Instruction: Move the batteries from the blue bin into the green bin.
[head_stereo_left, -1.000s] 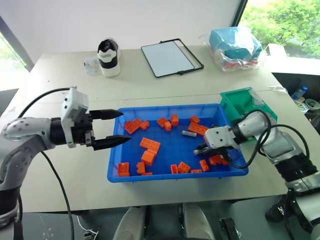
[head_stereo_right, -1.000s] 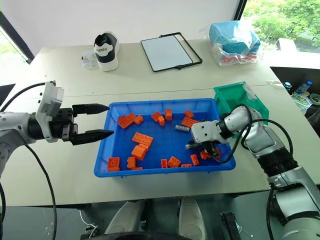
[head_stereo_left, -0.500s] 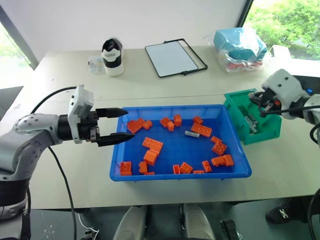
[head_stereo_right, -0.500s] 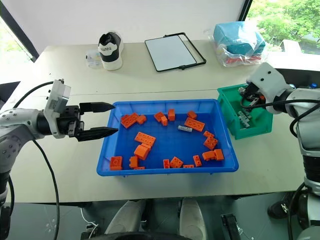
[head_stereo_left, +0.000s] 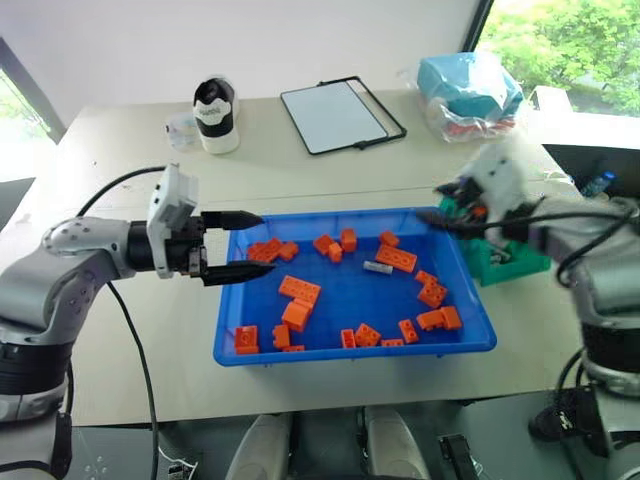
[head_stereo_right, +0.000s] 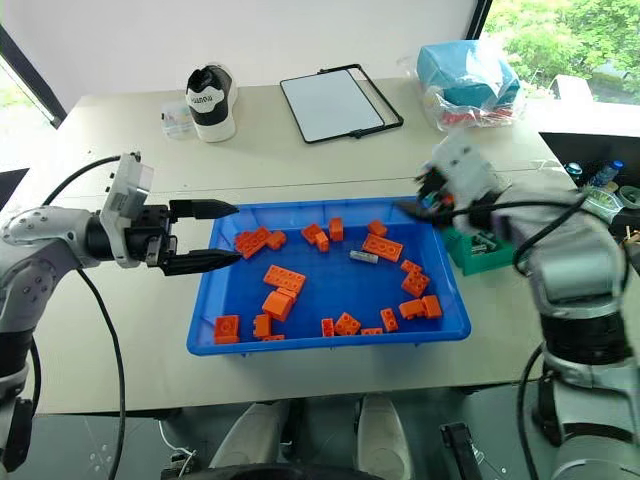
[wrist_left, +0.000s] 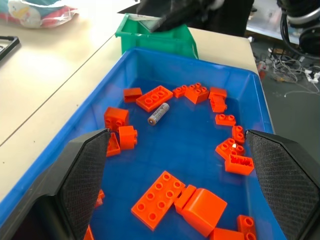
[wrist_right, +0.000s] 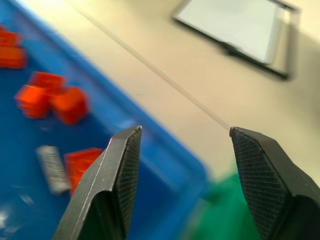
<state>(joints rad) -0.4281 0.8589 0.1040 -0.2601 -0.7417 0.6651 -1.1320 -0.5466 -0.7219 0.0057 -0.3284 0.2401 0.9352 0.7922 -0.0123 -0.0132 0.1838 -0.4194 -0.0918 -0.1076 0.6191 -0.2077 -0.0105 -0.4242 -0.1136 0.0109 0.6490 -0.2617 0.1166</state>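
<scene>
My right tool (head_stereo_right: 415, 207) hangs over the far right corner of the blue bin (head_stereo_left: 355, 345), its jaws spread wide and holding nothing; in the right wrist view both fingers (wrist_right: 116, 176) stand well apart with bare bench between them. My left tool (head_stereo_left: 240, 244) is also open and empty, hovering over the bin's left rim with its fingers pointing across toward the right.

The 1 battery (head_stereo_left: 377, 267) I can see in the blue bin lies flat on the bin floor in the far right part, just beside a long orange brick (head_stereo_left: 397, 259) and apart from the other bricks. From my right tool it lies inward and toward me, close by; from my left tool it is well across the bin. So the right arm is the nearer one, I judge. The battery's long axis runs roughly along the bin's length, slightly slanted, so the jaws should straddle it crosswise.

The green bin (head_stereo_left: 515, 262) stands just beside the blue bin's right end, behind my right forearm. My right wrist is angled forward and down, tool aimed to the left over the bin corner.
</scene>
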